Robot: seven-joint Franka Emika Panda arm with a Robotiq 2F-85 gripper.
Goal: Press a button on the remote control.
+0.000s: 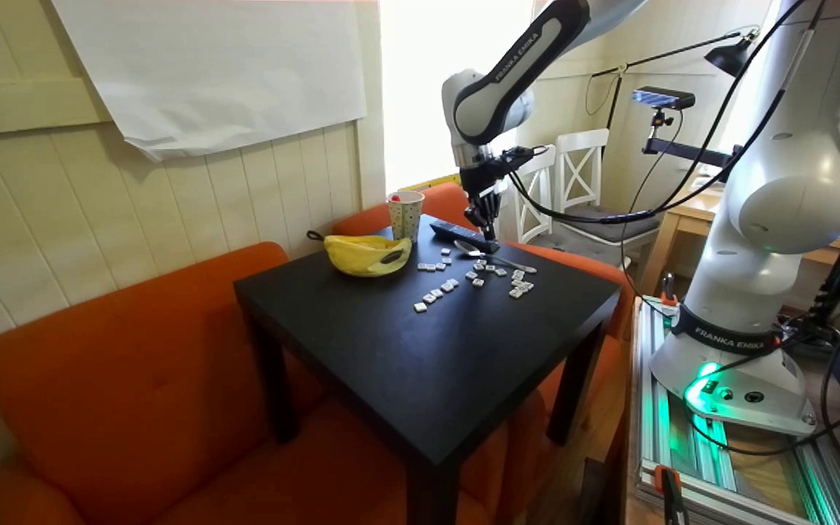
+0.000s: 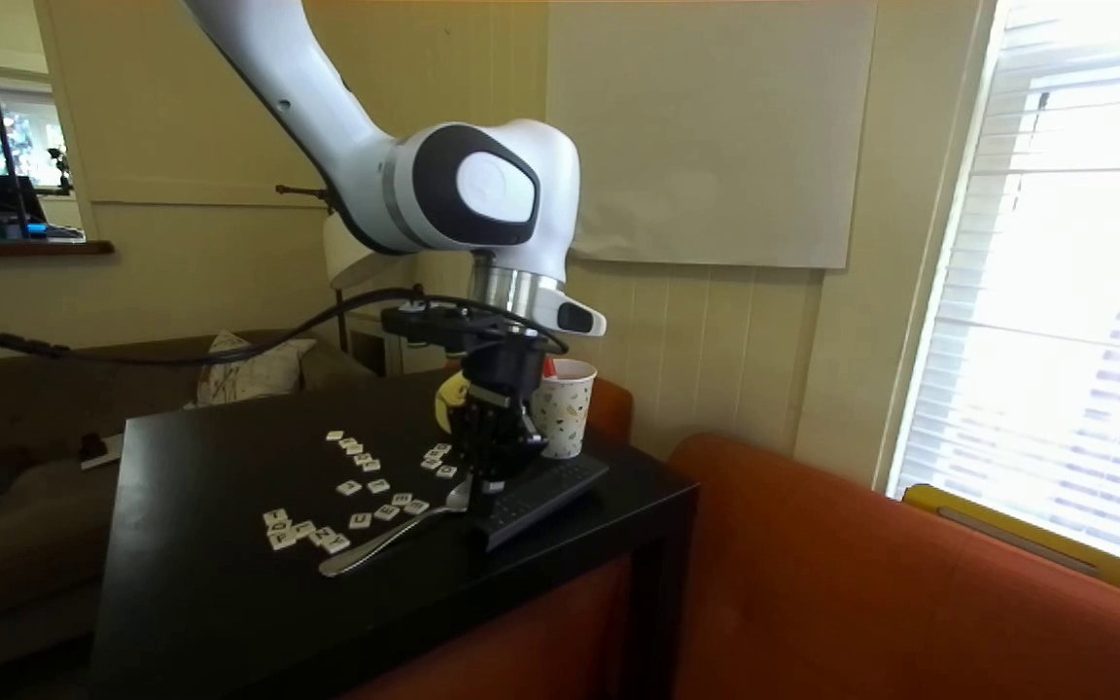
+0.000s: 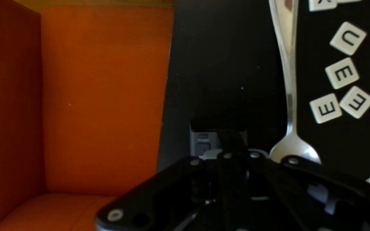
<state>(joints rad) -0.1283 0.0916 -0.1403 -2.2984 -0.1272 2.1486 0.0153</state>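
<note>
A dark remote control lies flat on the black table near its edge, in both exterior views (image 1: 456, 232) (image 2: 555, 491). In the wrist view, only one end of the remote (image 3: 201, 144) shows, with a button labelled "TV input". My gripper points straight down over that end, in both exterior views (image 1: 490, 232) (image 2: 488, 484). In the wrist view, the gripper's fingers (image 3: 233, 142) are together with nothing between them, and they cover part of the remote's end. The rest of the remote is hidden under the gripper there. I cannot tell whether the fingertips touch it.
A metal spoon (image 1: 500, 261) lies beside the remote, very near the gripper (image 3: 295, 149). Several white letter tiles (image 2: 361, 520) are spread past it. A patterned cup (image 2: 562, 408) stands by the remote's far end. A yellow banana-shaped pouch (image 1: 367, 255) and orange seats (image 1: 143, 364) are nearby.
</note>
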